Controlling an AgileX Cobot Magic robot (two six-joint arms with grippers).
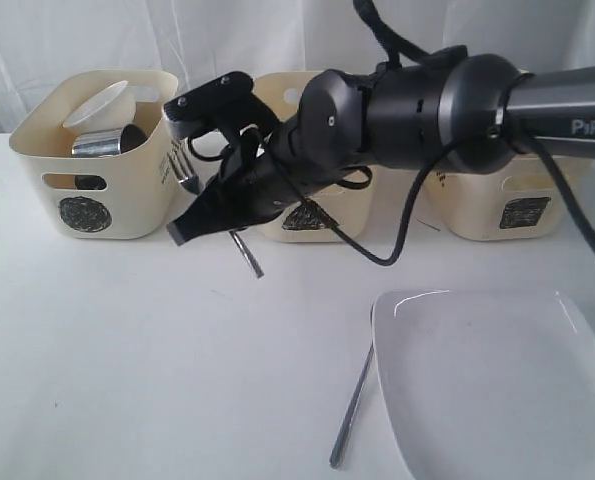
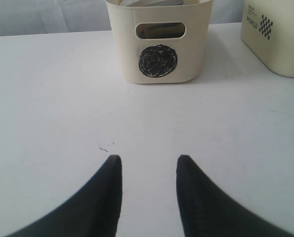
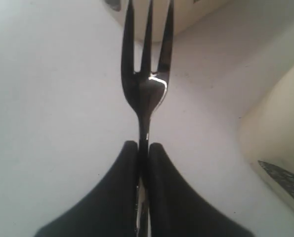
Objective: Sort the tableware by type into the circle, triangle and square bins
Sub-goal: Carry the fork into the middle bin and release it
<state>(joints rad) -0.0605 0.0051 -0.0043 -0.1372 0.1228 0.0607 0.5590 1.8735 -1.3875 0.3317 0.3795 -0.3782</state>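
My right gripper (image 1: 199, 215) (image 3: 143, 146) reaches across to the left and is shut on the handle of a steel fork (image 3: 146, 84). The fork's tines (image 1: 184, 170) sit beside the circle bin (image 1: 92, 150), and its handle sticks out below the fingers. That bin holds a white bowl (image 1: 102, 103) and a steel mug (image 1: 107, 143). The arm hides most of the triangle bin (image 1: 347, 215). The square bin (image 1: 497, 210) stands at the right. My left gripper (image 2: 148, 160) is open over bare table, facing the circle bin (image 2: 159, 49).
A large white square plate (image 1: 497, 380) lies at the front right. A steel utensil (image 1: 352, 410) lies along its left edge, its head hidden, so knife or spoon I cannot tell. A cream bin wall (image 3: 280, 153) is close beside the right fingers.
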